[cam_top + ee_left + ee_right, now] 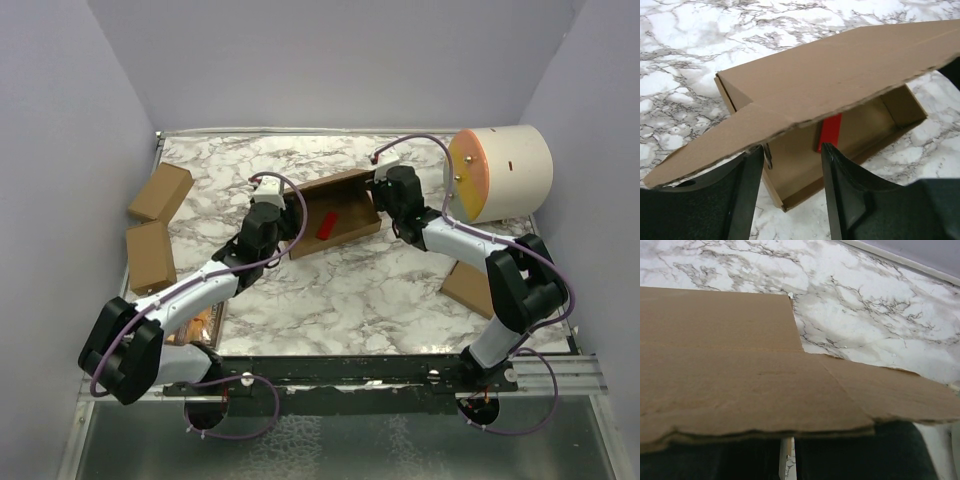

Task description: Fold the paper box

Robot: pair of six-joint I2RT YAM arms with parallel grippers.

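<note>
Top external view: brown corrugated cardboard paper box [345,237] mid white marble table [330,290], lid [840,65] half-raised, closing step; left claw [792,150] spread by it; right claw [786,460] pressed together; next, I'd guess, lid pressed shut.

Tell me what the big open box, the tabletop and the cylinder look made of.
The paper box: brown corrugated cardboard, matte; rough layered cut edge shows. The tabletop: white marble pattern with grey veins, slight sheen; stone or laminate, unclear. The cylinder: smooth cream, orange end; perhaps plastic or foam.
</note>
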